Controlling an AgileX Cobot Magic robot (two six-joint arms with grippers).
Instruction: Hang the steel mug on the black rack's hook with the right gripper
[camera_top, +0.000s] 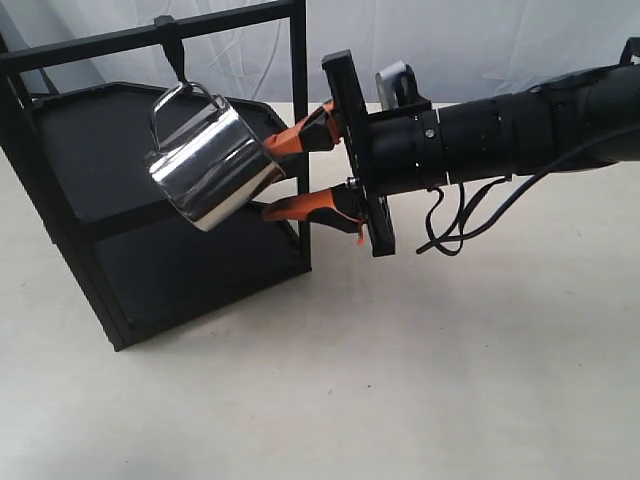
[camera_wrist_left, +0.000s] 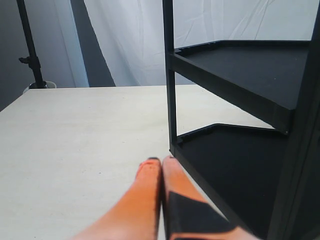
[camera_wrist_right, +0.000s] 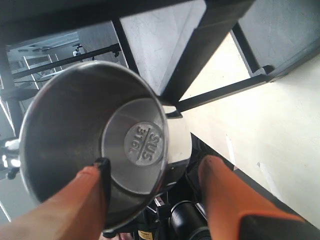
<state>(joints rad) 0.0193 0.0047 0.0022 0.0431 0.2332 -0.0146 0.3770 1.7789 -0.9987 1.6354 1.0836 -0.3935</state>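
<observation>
Exterior view: mug (camera_top: 210, 165) on hook (camera_top: 172, 45)
Right gripper (camera_top: 285, 177) is part open around the mug on the hook; next, pull away.

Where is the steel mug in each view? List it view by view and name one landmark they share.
Exterior view: the steel mug is upper left of centre, tilted, hanging by its handle on the hook, with the right gripper part open around it.
Left wrist view: not in it.
Right wrist view: it fills the left half, open mouth toward the camera.
Shared landmark: the black rack appears in all three.
</observation>
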